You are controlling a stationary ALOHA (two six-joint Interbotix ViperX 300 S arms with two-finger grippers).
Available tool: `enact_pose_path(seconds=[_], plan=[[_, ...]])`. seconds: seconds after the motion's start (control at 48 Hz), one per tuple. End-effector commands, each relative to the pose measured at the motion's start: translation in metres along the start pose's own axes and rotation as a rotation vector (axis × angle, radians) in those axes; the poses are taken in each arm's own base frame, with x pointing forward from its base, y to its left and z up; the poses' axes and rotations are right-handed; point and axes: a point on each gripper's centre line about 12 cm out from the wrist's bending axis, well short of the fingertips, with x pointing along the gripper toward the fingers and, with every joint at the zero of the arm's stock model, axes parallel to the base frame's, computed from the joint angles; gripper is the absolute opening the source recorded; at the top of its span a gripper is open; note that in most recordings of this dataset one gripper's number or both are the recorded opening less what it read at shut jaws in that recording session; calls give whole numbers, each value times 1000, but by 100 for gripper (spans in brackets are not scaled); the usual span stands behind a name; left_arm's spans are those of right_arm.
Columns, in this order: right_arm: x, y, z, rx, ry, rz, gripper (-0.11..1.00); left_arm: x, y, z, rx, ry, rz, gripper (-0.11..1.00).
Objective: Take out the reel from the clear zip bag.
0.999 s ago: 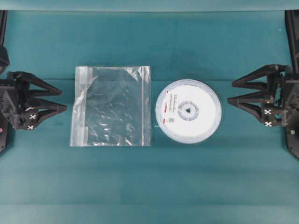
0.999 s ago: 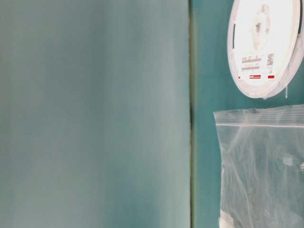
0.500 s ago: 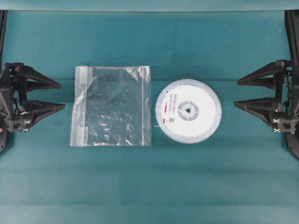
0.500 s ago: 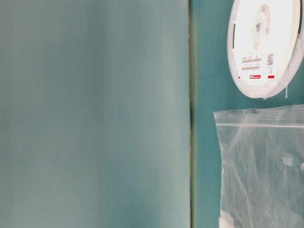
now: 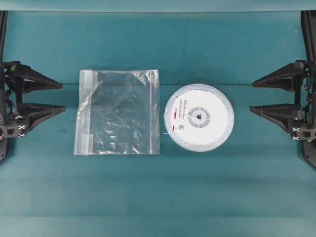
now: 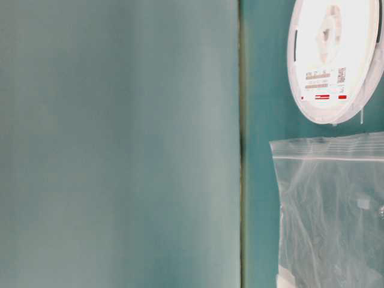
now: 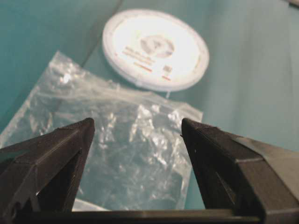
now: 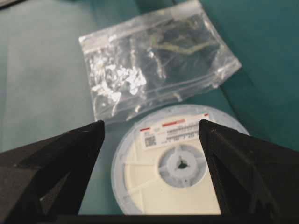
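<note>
Lying flat on the teal table (image 5: 197,197), the reel (image 5: 199,117) sits outside the clear zip bag (image 5: 117,112), just beside the bag's zip edge and not touching it. Label with red marks faces up. Bag lies crinkled and flat. Left gripper (image 5: 63,97) stands near the bag's far side, jaws wide apart, holding nothing. Right gripper (image 5: 251,96) stands near the reel, jaws wide apart, likewise unloaded.

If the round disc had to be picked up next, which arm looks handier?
The right. The reel lies outside the clear zip bag, on the right gripper's side; the left gripper has the bag in between.
</note>
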Motion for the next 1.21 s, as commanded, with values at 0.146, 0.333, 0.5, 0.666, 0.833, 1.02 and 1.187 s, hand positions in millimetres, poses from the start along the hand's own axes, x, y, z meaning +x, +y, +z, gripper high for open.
enact_pose_path(seconds=[0.146, 0.333, 0.5, 0.666, 0.833, 1.02, 1.187], plan=[[0, 2, 10, -15, -30, 7, 95, -4, -13, 17, 18, -55, -55, 92], [0, 2, 10, -16, -30, 6, 95, -5, -19, 16, 25, -45, -85, 92], [-1, 3, 10, -16, -31, 7, 95, -5, -19, 16, 27, -45, -86, 92], [-2, 3, 10, -16, -33, 8, 95, -5, -19, 16, 28, -47, -86, 92], [-3, 3, 11, -15, -39, 10, 95, -5, -19, 16, 27, -47, -86, 92], [-4, 3, 10, -15, -38, 11, 95, -5, -19, 16, 30, -45, -86, 92], [-4, 3, 9, -15, -37, 10, 95, -5, -19, 15, 38, -41, -85, 92]])
